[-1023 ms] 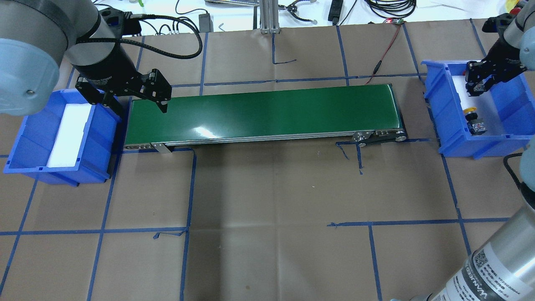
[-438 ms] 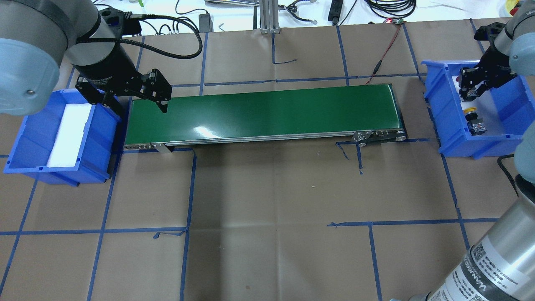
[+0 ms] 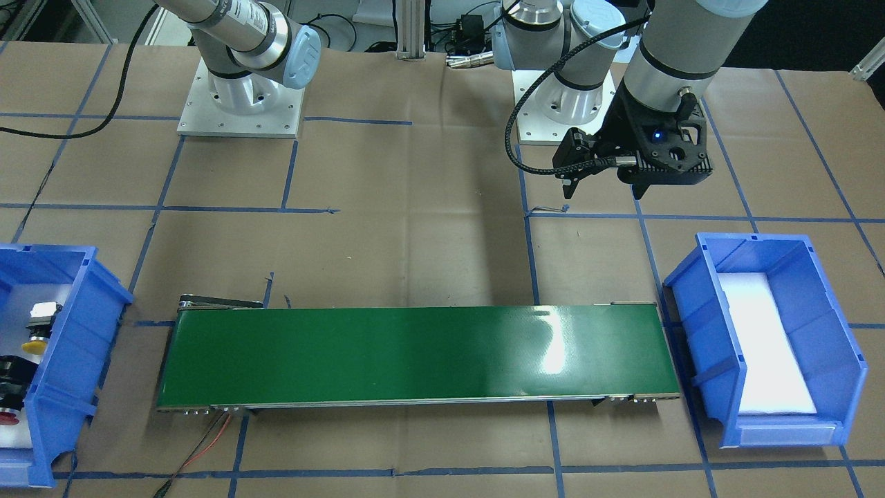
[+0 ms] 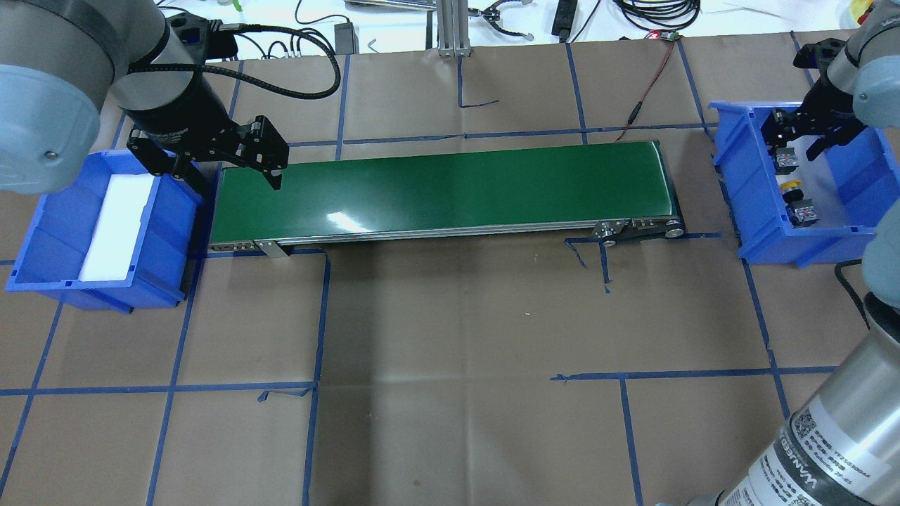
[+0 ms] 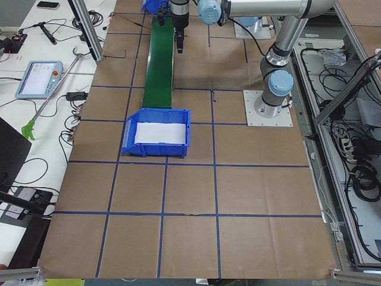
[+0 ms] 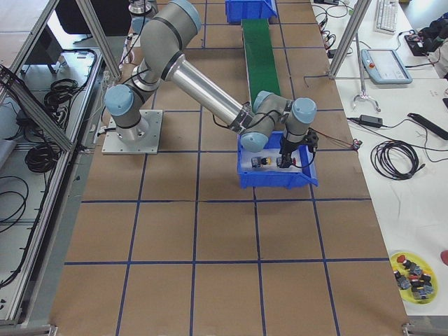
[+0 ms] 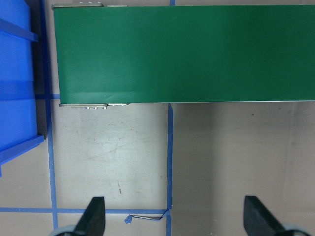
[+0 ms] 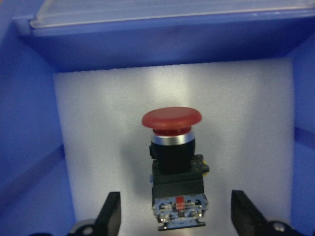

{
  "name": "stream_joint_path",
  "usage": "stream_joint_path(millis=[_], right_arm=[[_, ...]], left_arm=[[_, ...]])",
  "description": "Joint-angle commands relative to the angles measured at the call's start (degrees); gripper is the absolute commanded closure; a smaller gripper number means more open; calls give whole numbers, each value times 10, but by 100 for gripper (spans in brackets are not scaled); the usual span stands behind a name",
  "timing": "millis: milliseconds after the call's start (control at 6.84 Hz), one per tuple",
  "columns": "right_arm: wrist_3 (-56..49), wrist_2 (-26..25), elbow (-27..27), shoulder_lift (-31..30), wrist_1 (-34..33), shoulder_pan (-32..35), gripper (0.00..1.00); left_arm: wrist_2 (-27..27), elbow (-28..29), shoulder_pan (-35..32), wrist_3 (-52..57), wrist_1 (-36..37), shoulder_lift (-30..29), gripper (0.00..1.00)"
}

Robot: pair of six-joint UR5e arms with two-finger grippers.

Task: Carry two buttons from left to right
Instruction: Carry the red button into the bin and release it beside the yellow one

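The right gripper (image 8: pixel 176 215) hangs spread over the red button (image 8: pixel 172 142) in the bin (image 8: pixel 29 128), cap hidden overhead, plain from the wrist; left gripper (image 7: pixel 172 217), spread too, hovers beside the belt (image 7: pixel 187 54)

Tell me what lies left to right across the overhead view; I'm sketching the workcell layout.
Left-hand blue bin → green conveyor belt → right-hand blue bin.
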Motion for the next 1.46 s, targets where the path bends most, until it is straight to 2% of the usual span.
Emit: stream_joint_path(millis=[0,438,731,877,1023,1315], right_arm=[[-2,-1,-16,-13,12,5,0],[-5,-9,-48,-93,81,5,0],[1,5,-47,-176,182,13,0],[2,57,-47,-204,194,59,0],[15,55,-35,-238,199,105,0],[167,62,-4,-292,234,175,0]], left_arm=[[0,0,0,0,0,0,0],[0,0,0,0,0,0,0],[0,0,0,0,0,0,0],[0,0,0,0,0,0,0],[0,0,0,0,0,0,0],[0,0,0,0,0,0,0]])
